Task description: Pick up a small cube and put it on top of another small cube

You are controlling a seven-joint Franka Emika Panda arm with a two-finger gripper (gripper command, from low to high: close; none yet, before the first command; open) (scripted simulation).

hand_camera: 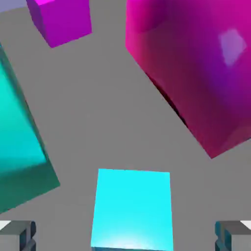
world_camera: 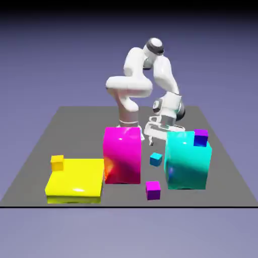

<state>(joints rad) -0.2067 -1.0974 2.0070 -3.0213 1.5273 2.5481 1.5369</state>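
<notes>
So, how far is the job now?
Done: nothing is stacked yet; the small cyan cube sits on the table between the magenta block and the cyan block. In hand: the open claw is lined up over that cube, fingers either side, not gripping. Left: close, lift, and set it on the purple cube atop the cyan block.

The tiny, matte, light-cyan cube (world_camera: 155, 159) sits flat on the grey tabletop (world_camera: 30, 161), in the gap between the big glossy magenta block (world_camera: 121, 154) and the big glossy cyan block (world_camera: 187, 160), touching neither. In the hand view this tiny cube (hand_camera: 131, 210) fills the lower middle, its top face brightly lit. The other tiny cube, purple on top with a deep-blue side (world_camera: 200, 137), rests upright on the big cyan block's top, at its near right corner.
</notes>
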